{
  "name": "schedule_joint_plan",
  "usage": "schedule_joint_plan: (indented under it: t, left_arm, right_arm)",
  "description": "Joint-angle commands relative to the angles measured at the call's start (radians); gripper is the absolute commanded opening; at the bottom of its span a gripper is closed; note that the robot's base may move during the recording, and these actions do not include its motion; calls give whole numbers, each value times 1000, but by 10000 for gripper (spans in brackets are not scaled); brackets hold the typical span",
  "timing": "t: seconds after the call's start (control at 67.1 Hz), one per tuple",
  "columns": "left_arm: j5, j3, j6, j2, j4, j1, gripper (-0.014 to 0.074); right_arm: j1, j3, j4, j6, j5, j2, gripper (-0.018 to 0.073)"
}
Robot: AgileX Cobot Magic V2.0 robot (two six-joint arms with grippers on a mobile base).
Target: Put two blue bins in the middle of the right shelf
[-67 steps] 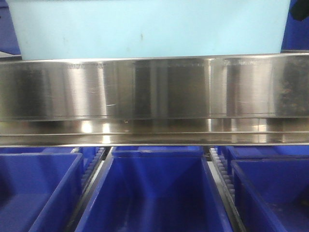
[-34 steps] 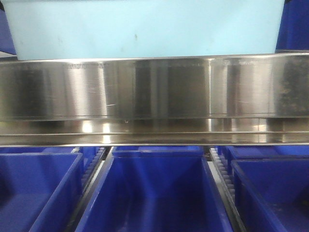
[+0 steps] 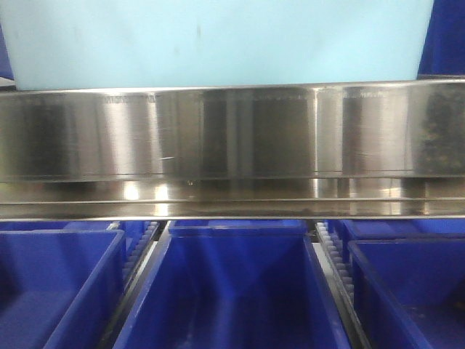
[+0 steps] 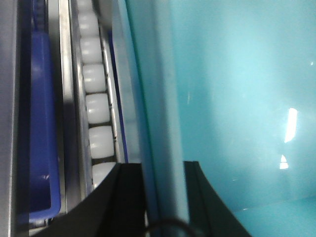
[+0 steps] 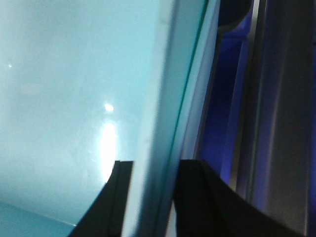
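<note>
A light blue bin (image 3: 218, 40) fills the top of the front view, just above the steel shelf rail (image 3: 232, 131). My left gripper (image 4: 162, 170) is shut on the bin's left side wall (image 4: 153, 98), one black finger outside and one inside. My right gripper (image 5: 155, 168) is shut on the bin's right side wall (image 5: 163, 89) in the same way. The bin's pale inner face (image 5: 64, 74) shows beside the right gripper's inner finger. Neither gripper shows in the front view.
Three dark blue bins (image 3: 232, 291) (image 3: 51, 283) (image 3: 414, 283) sit side by side on the shelf level below the rail. A row of white rollers (image 4: 96, 108) and a dark blue bin rim (image 4: 42, 123) run along the left; another dark blue bin (image 5: 227, 98) stands close on the right.
The light blue bin has spread a little wider across the top of the front view, its left edge now closer to the side of the frame. The rail and lower bins have not moved.
</note>
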Motion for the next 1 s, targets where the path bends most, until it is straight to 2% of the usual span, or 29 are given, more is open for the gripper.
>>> schedule_joint_plan:
  t: [0.0,0.179,0.388,0.984]
  left_arm:
    - [-48,-61,8,-56,31,8,-111]
    - [-48,-157,8,-96,-5,8,-111]
    - [-75,-221,8,-154,-7,8,-111]
    - [-73,-221,8,-151,-7,8,-111]
  right_arm:
    - [-11,-40,-52,-17,-73,-53,-158]
    - [-11,-178,-52,-17,-46,-71,-158]
    - [-11,-333,-52,-17,-3,-71,-158]
    - [-11,-340,-52,-17,3,-65,-158]
